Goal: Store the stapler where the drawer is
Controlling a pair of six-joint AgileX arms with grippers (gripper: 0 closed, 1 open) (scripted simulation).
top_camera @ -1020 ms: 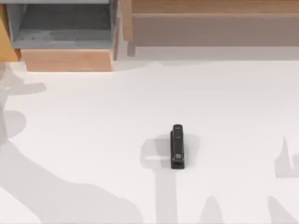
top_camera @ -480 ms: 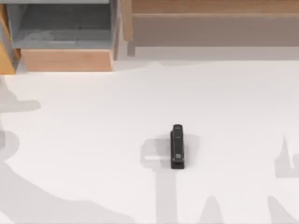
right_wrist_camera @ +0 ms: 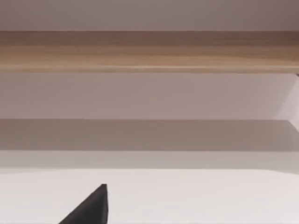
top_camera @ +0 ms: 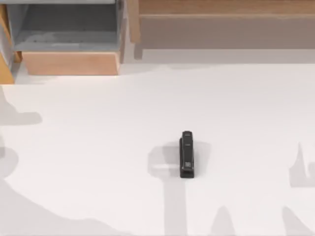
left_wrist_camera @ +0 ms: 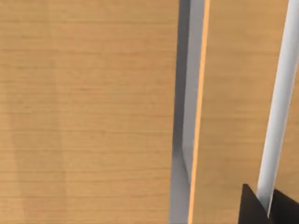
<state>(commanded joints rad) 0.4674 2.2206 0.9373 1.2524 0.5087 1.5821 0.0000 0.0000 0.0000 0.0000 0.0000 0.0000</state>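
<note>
White tabletop (top_camera: pixel 98 147): your stapler (top_camera: pixel 186 154) hasn't moved; drawer (top_camera: pixel 69 37) stays open far-left. Either claw's grip state, you cannot tell.

Not much going on in our top view. The one real change is over at the left edge by the drawer (top_camera: pixel 69 39): its tan wooden front has slid further out, so the drawer is open wider now. The big grey shadows (top_camera: pixel 19 196) on the left of the table (top_camera: pixel 147 98) have shrunk back toward the left edge and lower left corner too.
</note>
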